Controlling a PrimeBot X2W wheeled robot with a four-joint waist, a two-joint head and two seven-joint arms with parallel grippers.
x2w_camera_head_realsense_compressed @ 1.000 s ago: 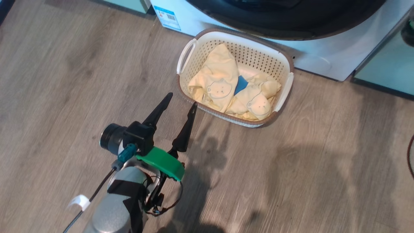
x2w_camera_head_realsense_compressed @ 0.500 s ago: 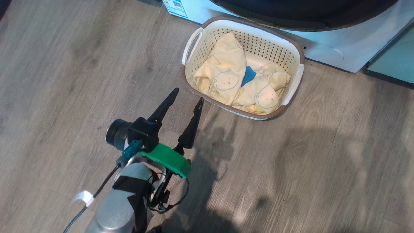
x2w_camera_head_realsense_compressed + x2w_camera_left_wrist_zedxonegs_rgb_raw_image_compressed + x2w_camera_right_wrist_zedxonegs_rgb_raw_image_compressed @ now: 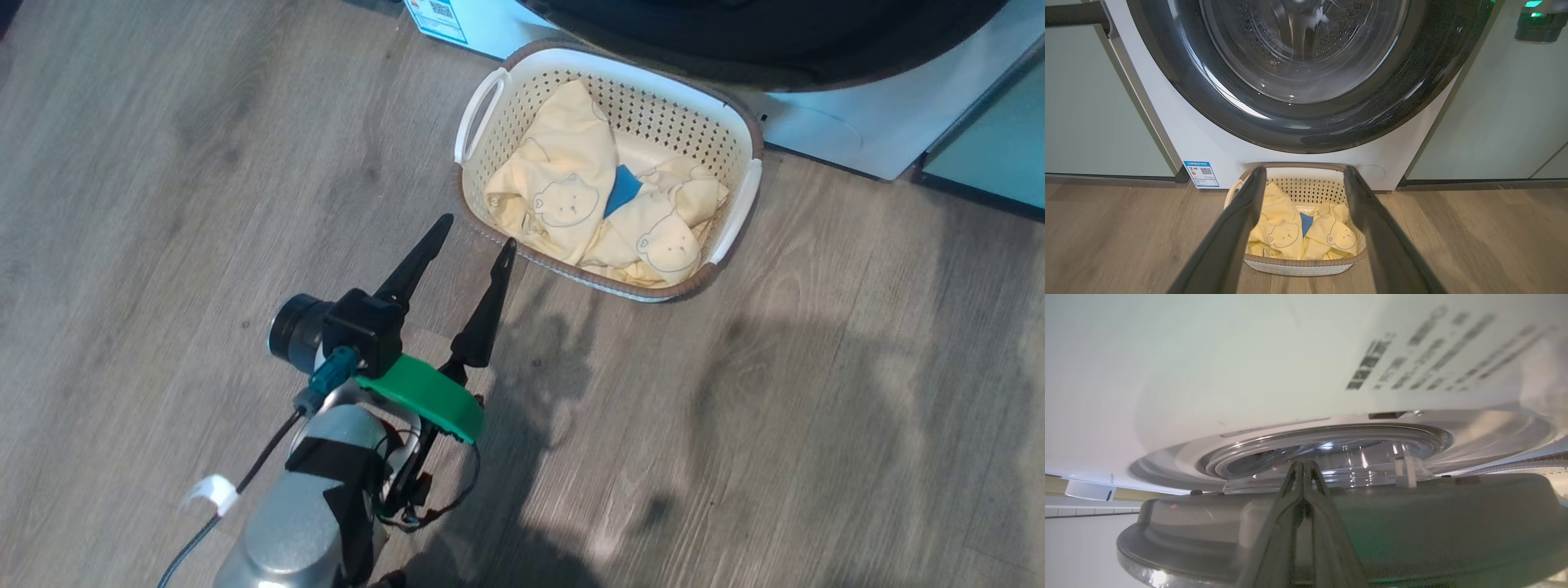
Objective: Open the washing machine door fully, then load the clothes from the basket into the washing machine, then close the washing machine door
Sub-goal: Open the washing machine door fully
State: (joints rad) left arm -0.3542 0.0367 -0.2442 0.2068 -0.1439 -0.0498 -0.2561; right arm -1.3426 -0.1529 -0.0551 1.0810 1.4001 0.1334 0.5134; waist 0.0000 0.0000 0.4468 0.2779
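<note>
— What are you seeing?
— Washer (image 3: 1163, 130) is facing me; basket (image 3: 739, 143) is sitting just before it, clothes (image 3: 571, 184) lying inside.
— Fingers?
— Left fingers (image 3: 478, 231) are hovering wide open, empty, near basket; right fingers (image 3: 1302, 467) are pinching shut by the door (image 3: 1180, 81).

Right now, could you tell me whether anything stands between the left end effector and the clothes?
Nothing but the near rim of the basket: the open left end effector points at it, and the clothes lie uncovered just beyond.
</note>
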